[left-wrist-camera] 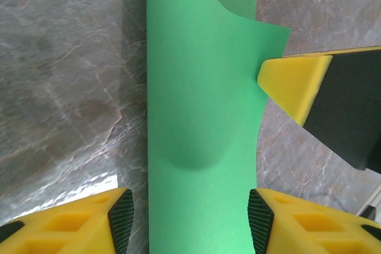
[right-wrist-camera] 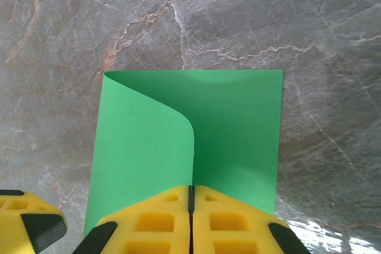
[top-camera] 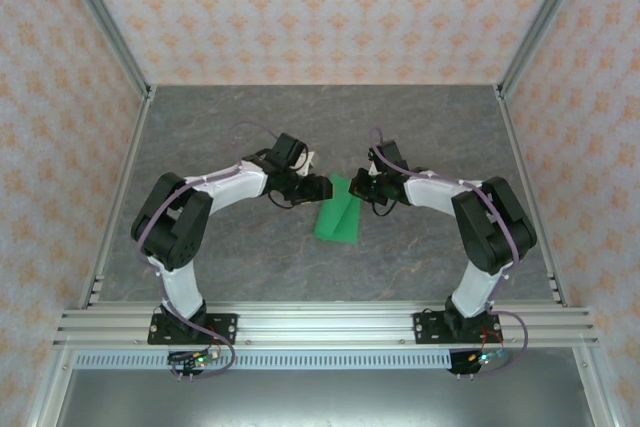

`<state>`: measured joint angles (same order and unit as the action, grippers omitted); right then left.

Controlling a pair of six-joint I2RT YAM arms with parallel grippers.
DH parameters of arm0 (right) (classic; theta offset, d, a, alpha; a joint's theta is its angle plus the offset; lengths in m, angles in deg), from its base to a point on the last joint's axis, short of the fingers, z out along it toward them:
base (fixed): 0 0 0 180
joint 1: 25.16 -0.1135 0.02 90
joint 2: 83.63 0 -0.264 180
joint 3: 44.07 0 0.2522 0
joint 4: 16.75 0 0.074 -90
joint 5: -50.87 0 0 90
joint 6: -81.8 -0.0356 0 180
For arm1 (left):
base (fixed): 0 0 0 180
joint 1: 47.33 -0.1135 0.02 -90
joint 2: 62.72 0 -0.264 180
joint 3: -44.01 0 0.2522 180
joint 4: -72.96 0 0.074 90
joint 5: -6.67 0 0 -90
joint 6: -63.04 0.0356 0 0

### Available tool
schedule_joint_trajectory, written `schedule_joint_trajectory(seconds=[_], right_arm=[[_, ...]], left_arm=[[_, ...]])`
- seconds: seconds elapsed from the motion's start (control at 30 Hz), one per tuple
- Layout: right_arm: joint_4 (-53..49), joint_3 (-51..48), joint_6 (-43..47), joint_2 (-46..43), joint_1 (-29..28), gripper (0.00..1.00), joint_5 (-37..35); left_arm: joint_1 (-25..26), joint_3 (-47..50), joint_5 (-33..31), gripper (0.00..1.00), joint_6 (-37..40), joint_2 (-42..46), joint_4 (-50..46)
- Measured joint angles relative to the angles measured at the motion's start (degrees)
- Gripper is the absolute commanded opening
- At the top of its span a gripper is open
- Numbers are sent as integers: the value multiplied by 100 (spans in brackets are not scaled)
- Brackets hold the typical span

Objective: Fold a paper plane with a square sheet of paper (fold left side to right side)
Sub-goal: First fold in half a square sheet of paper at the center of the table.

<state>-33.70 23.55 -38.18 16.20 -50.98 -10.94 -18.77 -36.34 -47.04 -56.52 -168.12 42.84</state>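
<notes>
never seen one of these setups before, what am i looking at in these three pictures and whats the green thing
These are two robot arms bolted side by side at the near edge of a grey marbled table. The wide picture comes from a fixed camera above and behind them, so the left arm is on the left. The other two pictures come from small cameras on each wrist, looking down past that arm's own yellow fingers. Between the arms lies a green sheet of paper, partly folded, with one flap curling over the rest. The left gripper is open, with one finger on each side of the sheet. The right gripper is shut and appears to pinch the edge of the curled flap.
</notes>
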Motion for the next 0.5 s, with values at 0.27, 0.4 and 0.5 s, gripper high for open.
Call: schedule_joint_trajectory(seconds=[0.27,0.4,0.5], right_arm=[[-70,37,136,7,72,9,-166],[-90,70,175,59,90,11,-190],[-103,107,179,111,90,14,-214]], left_arm=[[223,-398,-297,55,199,-450,-363],[260,-505,-387,55,251,-658,-446],[286,-581,-424,55,267,-737,-511]])
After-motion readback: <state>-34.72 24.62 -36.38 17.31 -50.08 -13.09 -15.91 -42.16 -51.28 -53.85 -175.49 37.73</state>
